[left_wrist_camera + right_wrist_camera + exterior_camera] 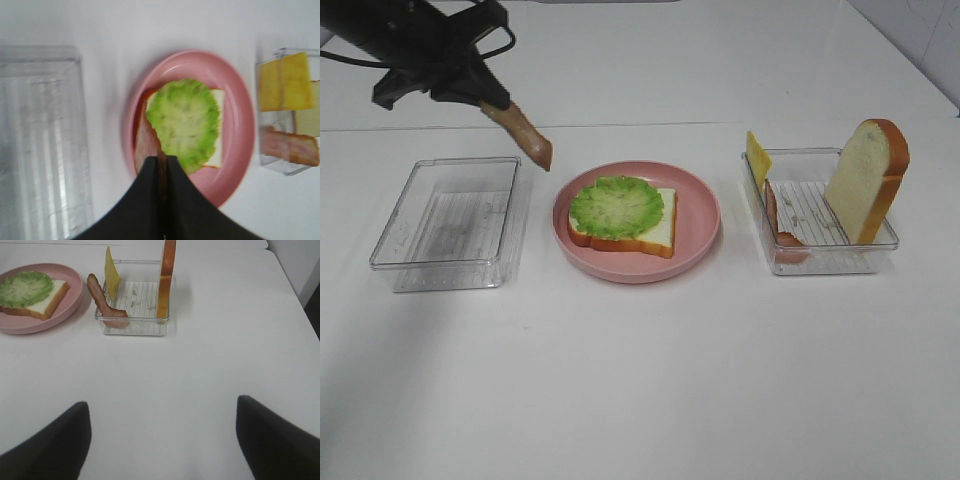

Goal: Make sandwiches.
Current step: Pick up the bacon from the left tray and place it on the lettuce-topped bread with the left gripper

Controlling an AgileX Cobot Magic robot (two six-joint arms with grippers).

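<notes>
A bread slice topped with a green lettuce leaf lies on the pink plate. My left gripper is shut on a brown bacon strip and holds it in the air between the left container and the plate. In the left wrist view the gripper hangs the bacon over the plate's edge beside the lettuce. My right gripper is open and empty over bare table, short of the right container.
An empty clear container stands left of the plate. The right clear container holds an upright bread slice, a yellow cheese slice and another bacon strip.
</notes>
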